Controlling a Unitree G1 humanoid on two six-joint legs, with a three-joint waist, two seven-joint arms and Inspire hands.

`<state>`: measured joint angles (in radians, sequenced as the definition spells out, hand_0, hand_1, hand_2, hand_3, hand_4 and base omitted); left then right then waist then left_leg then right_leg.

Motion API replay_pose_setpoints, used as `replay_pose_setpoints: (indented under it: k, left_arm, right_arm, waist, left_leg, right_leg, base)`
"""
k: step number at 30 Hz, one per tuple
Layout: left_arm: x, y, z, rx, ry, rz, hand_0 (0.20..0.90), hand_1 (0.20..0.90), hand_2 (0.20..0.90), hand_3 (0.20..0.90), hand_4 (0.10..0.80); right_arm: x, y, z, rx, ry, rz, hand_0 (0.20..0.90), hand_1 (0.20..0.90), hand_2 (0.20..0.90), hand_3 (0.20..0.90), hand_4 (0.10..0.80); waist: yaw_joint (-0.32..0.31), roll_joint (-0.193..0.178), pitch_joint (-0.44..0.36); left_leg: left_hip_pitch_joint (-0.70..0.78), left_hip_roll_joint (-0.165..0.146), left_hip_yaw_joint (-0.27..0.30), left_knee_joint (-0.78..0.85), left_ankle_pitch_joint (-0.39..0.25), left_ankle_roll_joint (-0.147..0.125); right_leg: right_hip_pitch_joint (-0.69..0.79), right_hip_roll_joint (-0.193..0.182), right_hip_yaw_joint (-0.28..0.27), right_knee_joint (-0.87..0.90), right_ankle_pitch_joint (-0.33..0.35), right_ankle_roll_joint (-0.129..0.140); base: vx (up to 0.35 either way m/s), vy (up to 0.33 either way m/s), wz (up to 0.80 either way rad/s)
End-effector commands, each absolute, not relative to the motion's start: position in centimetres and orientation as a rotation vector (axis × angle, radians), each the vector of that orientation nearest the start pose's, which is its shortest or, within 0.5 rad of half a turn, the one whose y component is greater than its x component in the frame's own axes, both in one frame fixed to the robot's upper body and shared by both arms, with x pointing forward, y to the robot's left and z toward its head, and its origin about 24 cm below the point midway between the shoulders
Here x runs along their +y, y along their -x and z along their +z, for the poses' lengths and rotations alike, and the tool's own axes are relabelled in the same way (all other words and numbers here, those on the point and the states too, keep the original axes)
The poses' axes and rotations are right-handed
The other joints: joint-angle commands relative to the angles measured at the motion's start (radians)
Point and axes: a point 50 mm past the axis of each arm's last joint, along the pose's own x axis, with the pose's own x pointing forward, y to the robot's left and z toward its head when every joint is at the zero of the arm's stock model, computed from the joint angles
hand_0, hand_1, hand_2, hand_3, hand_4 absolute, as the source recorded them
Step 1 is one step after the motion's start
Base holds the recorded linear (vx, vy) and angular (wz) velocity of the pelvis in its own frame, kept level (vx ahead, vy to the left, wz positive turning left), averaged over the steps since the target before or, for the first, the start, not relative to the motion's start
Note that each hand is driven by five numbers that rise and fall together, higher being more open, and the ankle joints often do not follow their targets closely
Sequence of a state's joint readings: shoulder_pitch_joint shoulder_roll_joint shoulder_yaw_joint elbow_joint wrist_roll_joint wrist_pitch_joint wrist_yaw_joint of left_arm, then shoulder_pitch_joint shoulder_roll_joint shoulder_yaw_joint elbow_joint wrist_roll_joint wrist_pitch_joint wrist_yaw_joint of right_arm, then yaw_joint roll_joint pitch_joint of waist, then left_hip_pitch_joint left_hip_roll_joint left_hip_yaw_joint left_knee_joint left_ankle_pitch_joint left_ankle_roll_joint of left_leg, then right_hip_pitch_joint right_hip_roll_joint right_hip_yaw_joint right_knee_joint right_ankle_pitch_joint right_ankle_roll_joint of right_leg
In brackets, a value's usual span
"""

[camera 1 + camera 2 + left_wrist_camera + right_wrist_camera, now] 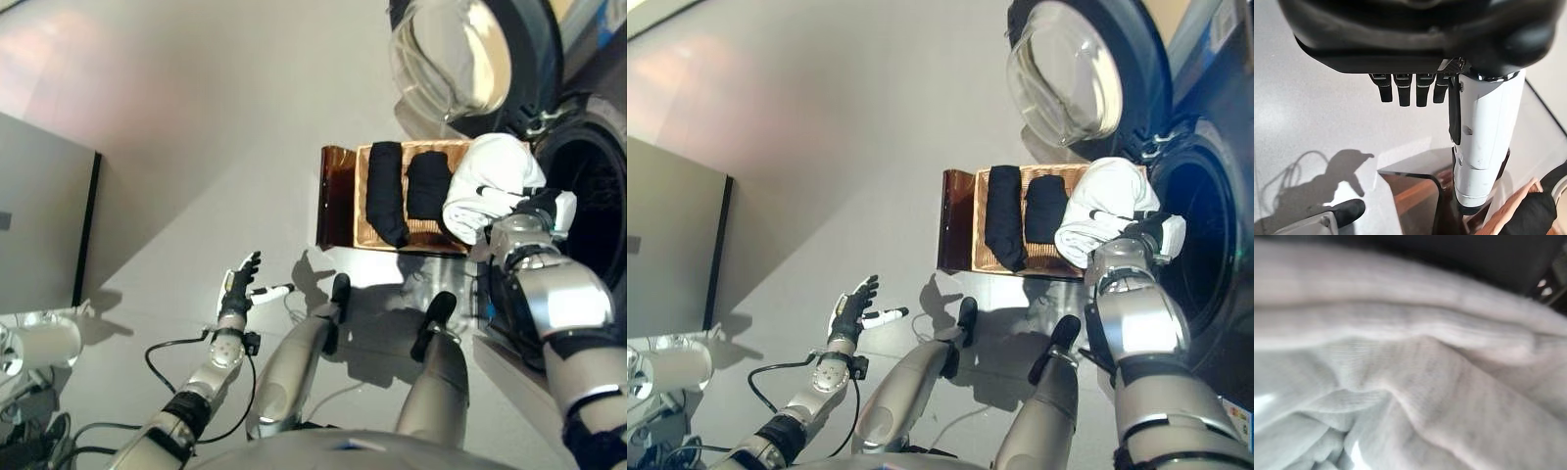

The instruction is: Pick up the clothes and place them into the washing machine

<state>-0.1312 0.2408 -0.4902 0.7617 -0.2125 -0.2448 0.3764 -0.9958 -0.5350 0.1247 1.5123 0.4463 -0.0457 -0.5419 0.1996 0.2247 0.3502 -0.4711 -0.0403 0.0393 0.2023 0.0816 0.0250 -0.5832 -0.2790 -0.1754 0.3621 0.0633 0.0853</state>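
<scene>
My right hand (534,208) is shut on a bundled white garment (486,184), held above the right end of the wooden basket (363,196) and beside the dark drum opening of the washing machine (595,186). The white cloth (1410,382) fills the right wrist view. Two folded black garments lie in the basket: a long one (386,191) and a shorter one (428,183). My left hand (238,286) hangs low at the left over bare floor, fingers straight and holding nothing, its white-covered thumb (1484,132) standing out.
The washer's round glass door (458,54) stands swung open above the basket. A dark brown panel (335,196) shows past the basket's left end. A grey cabinet (39,225) stands at the far left, with a white cylinder (44,343) below it.
</scene>
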Motion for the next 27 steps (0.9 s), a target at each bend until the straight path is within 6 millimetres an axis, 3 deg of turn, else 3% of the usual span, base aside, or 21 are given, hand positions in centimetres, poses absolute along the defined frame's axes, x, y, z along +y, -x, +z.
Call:
replay_pose_setpoints:
  k: [1,8,13,19,27]
  left_arm:
    - [16.8,-23.0,-7.5,0.373,-0.303,0.107,0.900,0.900,0.900,0.900,0.800]
    - [15.1,-21.3,-9.4,0.461,-0.284,0.036,0.900,0.900,0.900,0.900,0.800]
    - [13.9,-20.8,-9.7,0.468,-0.265,-0.015,0.900,0.900,0.900,0.900,0.800]
    - [13.5,-20.6,-9.7,0.461,-0.268,-0.031,0.900,0.900,0.900,0.900,0.800]
    - [13.8,-19.9,-10.5,0.509,-0.264,-0.003,0.900,0.900,0.900,0.900,0.800]
  right_arm:
    - [-30.7,-36.4,11.3,0.027,-0.244,-0.939,0.200,0.200,0.200,0.200,0.300]
    - [-23.7,-35.7,5.2,0.013,-0.829,-0.834,0.200,0.200,0.200,0.200,0.300]
    - [-20.3,-35.2,3.4,-0.001,-1.129,-0.822,0.200,0.200,0.200,0.200,0.300]
    - [-19.7,-35.3,4.2,-0.059,-1.184,-0.844,0.200,0.200,0.200,0.200,0.300]
    - [-22.0,-35.5,6.8,-0.189,-1.170,-0.888,0.200,0.200,0.200,0.200,0.300]
  waist:
    - [-0.030,-0.015,-0.026]
    - [-0.050,-0.005,-0.058]
    - [-0.043,0.031,-0.075]
    - [-0.042,0.081,-0.063]
    - [-0.056,0.116,-0.056]
  left_leg:
    - [0.002,0.006,0.023,-0.026,-0.046,-0.063]
    - [0.080,0.003,0.048,-0.083,-0.041,-0.058]
    - [0.078,-0.007,0.049,-0.084,-0.041,-0.056]
    - [0.057,-0.016,0.044,-0.063,-0.044,-0.050]
    - [0.052,-0.021,0.054,-0.054,-0.047,-0.055]
  right_leg:
    - [0.127,0.029,-0.003,-0.079,-0.067,0.001]
    - [0.201,0.032,0.015,-0.178,-0.034,0.019]
    - [0.198,0.025,0.020,-0.189,-0.032,0.022]
    - [0.165,0.014,0.030,-0.133,-0.055,0.016]
    - [0.146,0.007,0.049,-0.106,-0.069,0.014]
  base:
    - [0.095,0.052,-0.07]
    - [0.056,0.032,-0.28]
    - [0.007,0.037,-0.05]
    - [-0.008,0.040,0.01]
    - [0.010,0.027,-0.02]
